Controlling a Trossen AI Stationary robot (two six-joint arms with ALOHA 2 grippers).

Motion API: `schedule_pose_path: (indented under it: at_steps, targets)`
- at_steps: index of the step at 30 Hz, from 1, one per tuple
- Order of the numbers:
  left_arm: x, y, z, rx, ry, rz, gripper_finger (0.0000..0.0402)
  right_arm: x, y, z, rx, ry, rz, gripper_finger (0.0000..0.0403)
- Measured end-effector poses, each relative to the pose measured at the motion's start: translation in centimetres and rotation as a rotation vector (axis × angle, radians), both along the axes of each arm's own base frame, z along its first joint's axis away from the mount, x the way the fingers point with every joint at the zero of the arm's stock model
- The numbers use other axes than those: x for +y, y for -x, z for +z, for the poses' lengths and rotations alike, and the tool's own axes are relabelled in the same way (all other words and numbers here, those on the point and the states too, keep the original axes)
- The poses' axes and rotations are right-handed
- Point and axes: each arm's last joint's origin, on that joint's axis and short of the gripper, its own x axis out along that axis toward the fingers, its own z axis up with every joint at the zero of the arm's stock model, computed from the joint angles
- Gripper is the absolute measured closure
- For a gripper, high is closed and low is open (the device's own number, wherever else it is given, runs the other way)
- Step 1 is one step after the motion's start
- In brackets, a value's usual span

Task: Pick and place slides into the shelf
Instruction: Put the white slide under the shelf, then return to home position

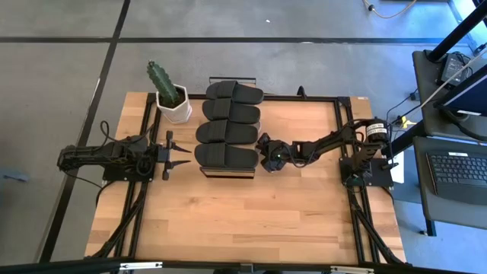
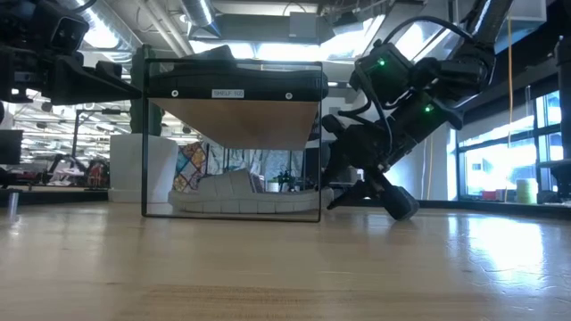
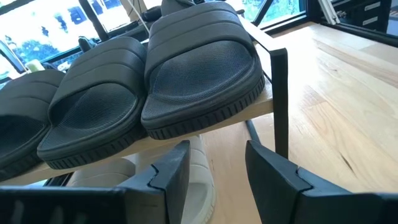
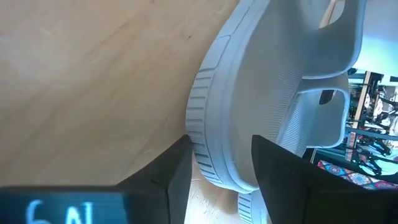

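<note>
The shelf [image 2: 234, 114] stands mid-table, and several black slides [image 1: 228, 133] lie side by side on its plank top [image 3: 267, 102]. Under it, light grey slides [image 2: 241, 192] rest sole-down on the table. My right gripper [image 1: 264, 150] is low at the shelf's right end, slanting down. Its fingers stand open on either side of the near end of one light slide [image 4: 261, 87]. My left gripper [image 1: 181, 154] waits open, holding nothing, at the shelf's left end, level with the black slides [image 3: 199, 74]. My right gripper [image 4: 221, 163] has the rim of the light slide's sole [image 4: 214, 143] between its two fingers, one on the table side and one on the footbed side. I cannot tell whether either finger touches it. The slide lies on the table under the shelf.
A white pot with a cactus [image 1: 173, 103] stands at the shelf's far left corner. Bare wooden table [image 1: 251, 221] stretches between the shelf and the near edge. A side desk with a laptop [image 1: 456, 167] stands beyond the table's right edge.
</note>
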Motion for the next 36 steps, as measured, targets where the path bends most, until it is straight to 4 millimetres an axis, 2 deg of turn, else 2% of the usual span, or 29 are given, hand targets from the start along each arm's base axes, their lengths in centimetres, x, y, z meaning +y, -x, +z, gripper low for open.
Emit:
schedule_pose_path:
  at_steps: [8,14,24,31,36]
  targets:
    - [0.0,0.0,0.0,-0.001,0.022,0.005,0.0254,0.7,0.0,0.0,0.007,0.01,0.018,0.0237]
    - [0.0,0.0,0.0,-0.001,0.022,0.005,0.0254,0.8,0.4,0.2,0.007,-0.062,-0.041,0.0237]
    - [0.0,0.0,0.0,-0.001,0.024,0.004,0.0254,1.3,1.7,1.6,0.056,-0.139,-0.088,0.0237]
    - [0.0,0.0,0.0,-0.001,0.026,0.001,0.0254,2.6,3.1,4.4,0.004,-0.262,-0.17,0.0237]
    - [0.0,0.0,0.0,-0.002,0.026,0.0,0.0254,2.5,4.3,6.9,-0.156,-0.478,-0.375,0.0237]
